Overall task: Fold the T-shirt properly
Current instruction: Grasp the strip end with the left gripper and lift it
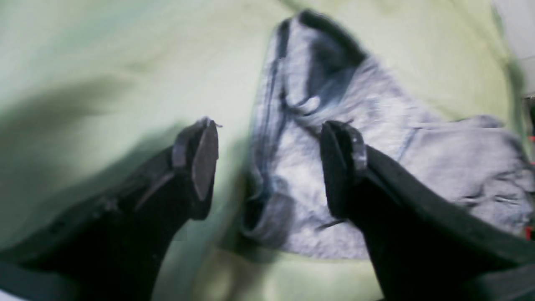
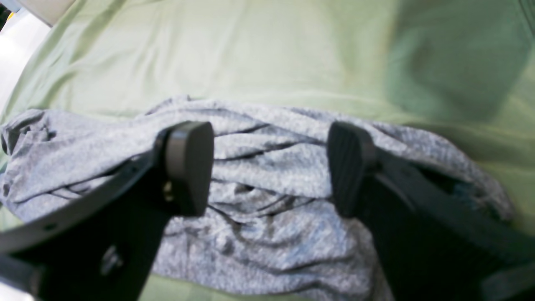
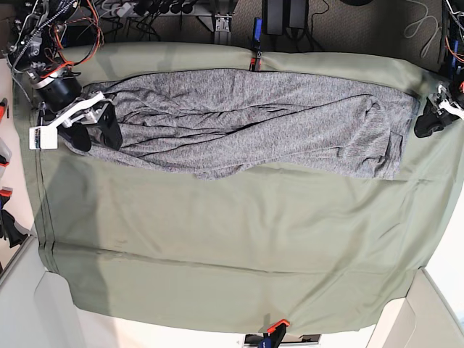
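Note:
The heather-grey T-shirt (image 3: 261, 123) lies bunched in a long wrinkled band across the far part of the olive-green cloth (image 3: 232, 239). My right gripper (image 3: 94, 134) is at the shirt's left end. In the right wrist view it (image 2: 267, 167) is open, with the wrinkled shirt fabric (image 2: 271, 175) below the gap between its fingers. My left gripper (image 3: 426, 122) is at the shirt's right end. In the blurred left wrist view it (image 1: 271, 159) is open over the shirt's edge (image 1: 301, 167), holding nothing.
The green cloth covers most of the table and is held by clamps at the far edge (image 3: 254, 58) and the near edge (image 3: 275, 328). Cables and electronics (image 3: 65, 29) lie behind the far left corner. The table's grey corners (image 3: 43, 304) show at the front.

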Robot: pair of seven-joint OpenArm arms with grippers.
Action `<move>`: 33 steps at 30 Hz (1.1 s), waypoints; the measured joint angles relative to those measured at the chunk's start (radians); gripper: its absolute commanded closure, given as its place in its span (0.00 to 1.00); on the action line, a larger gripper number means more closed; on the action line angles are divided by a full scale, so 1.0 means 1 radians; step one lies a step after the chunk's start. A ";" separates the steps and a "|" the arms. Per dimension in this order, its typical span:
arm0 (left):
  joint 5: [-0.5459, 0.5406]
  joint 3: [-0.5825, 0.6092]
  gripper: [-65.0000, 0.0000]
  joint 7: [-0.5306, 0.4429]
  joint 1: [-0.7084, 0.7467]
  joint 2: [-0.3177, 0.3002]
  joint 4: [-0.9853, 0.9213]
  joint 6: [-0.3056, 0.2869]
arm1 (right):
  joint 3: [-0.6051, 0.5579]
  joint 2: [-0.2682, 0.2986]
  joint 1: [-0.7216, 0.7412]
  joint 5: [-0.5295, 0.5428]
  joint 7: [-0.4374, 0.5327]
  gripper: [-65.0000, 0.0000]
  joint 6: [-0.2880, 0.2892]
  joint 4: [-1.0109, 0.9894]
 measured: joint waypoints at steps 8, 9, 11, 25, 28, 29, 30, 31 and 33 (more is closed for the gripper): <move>0.037 0.137 0.37 -0.029 -0.040 0.024 0.000 0.000 | 0.000 0.000 0.000 0.001 0.001 0.35 0.000 0.000; 0.045 0.153 0.37 -0.035 -0.054 0.024 0.002 0.000 | 0.000 0.000 0.000 0.001 0.001 0.35 0.000 0.000; 0.060 0.176 0.37 -0.048 -0.076 0.025 0.002 0.000 | 0.000 0.000 0.000 0.000 0.001 0.35 0.000 0.000; 0.058 0.264 0.37 -0.066 -0.105 0.023 0.002 -0.001 | 0.000 0.000 0.000 0.000 0.004 0.35 0.000 0.000; 0.019 0.298 0.37 -0.067 -0.105 0.023 0.002 -0.001 | 0.000 0.000 0.000 0.000 0.004 0.35 0.000 0.000; 0.018 0.303 0.37 -0.067 -0.106 0.023 0.002 -0.001 | 0.000 0.000 0.000 0.000 0.004 0.35 0.000 0.000; 0.018 0.306 0.37 -0.067 -0.106 0.023 0.002 -0.001 | 0.000 0.000 0.000 0.000 0.004 0.35 0.000 0.000; 0.018 0.306 0.38 -0.067 -0.106 0.024 0.002 -0.001 | 0.000 0.000 0.000 0.000 0.004 0.35 0.000 0.000; 0.039 0.306 0.43 -0.071 -0.106 0.027 0.003 -0.004 | 0.000 0.000 0.000 0.000 0.004 0.35 0.000 0.000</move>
